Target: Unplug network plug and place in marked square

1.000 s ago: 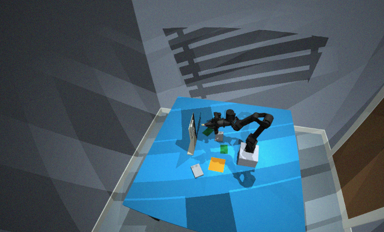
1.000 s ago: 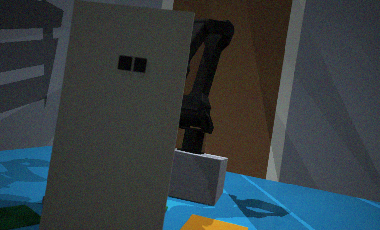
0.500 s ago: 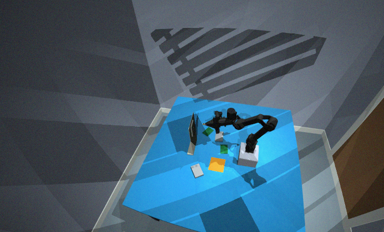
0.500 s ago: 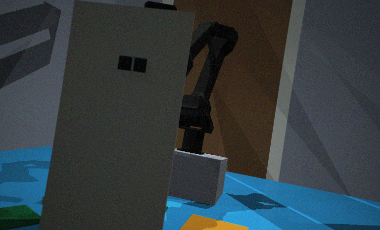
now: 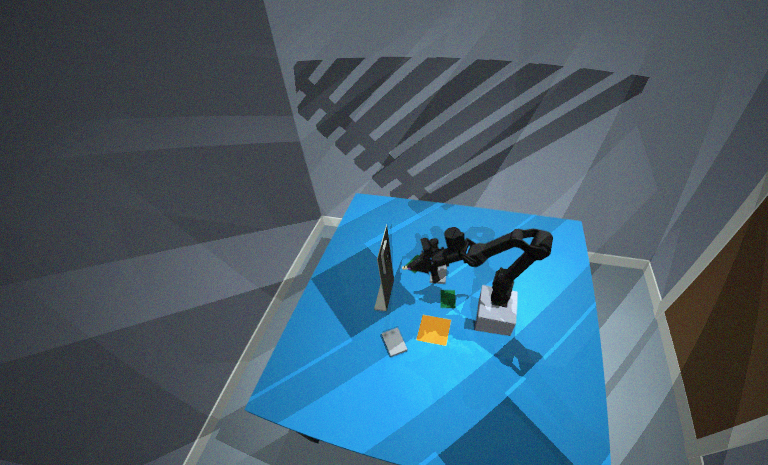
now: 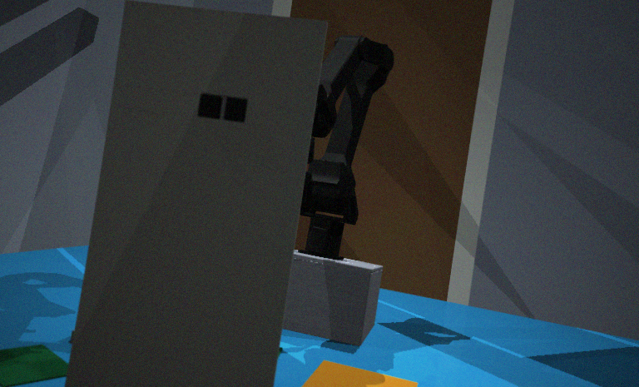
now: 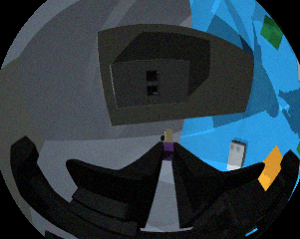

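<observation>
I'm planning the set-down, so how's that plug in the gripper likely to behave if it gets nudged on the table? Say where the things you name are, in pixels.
The plug (image 5: 405, 267) (image 7: 168, 135) looks small and blocky, so probably stiff and light. Its narrow shape might tip if stood on end.
</observation>
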Robot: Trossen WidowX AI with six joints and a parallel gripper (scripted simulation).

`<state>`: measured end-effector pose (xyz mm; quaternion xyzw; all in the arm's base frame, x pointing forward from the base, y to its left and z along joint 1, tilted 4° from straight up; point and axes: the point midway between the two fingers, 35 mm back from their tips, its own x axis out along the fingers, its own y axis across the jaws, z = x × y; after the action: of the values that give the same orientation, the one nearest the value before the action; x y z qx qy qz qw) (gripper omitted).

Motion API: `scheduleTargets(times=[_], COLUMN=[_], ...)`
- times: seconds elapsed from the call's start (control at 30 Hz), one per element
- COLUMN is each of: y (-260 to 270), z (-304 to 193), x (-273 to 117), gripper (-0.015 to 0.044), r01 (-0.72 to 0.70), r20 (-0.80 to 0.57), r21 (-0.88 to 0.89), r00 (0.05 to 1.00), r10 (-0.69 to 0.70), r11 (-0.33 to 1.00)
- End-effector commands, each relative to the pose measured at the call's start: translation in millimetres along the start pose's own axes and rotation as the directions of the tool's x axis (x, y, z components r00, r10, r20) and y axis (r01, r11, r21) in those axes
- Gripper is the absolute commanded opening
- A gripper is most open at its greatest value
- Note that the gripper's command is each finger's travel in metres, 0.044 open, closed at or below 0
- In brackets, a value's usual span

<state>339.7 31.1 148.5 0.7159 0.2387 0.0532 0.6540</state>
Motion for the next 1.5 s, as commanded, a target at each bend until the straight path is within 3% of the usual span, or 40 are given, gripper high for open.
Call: scheduleTargets(times=[0.0, 0.7, 1.47], y=[-14.9, -93.2, -175.1], z=[-8.3, -60.4, -104.9], x=[4.2, 12.7, -16.5], gripper=[0.0000, 0.0000, 0.0000], r01=[0.052, 0.354, 0.646], r20=[-0.006, -0.038, -0.002], r21=[0.017, 0.024, -0.105], r00=[0.999, 0.935, 0.760], r10=[-0.052, -0.353, -0.650], r11=[0.998, 0.935, 0.756])
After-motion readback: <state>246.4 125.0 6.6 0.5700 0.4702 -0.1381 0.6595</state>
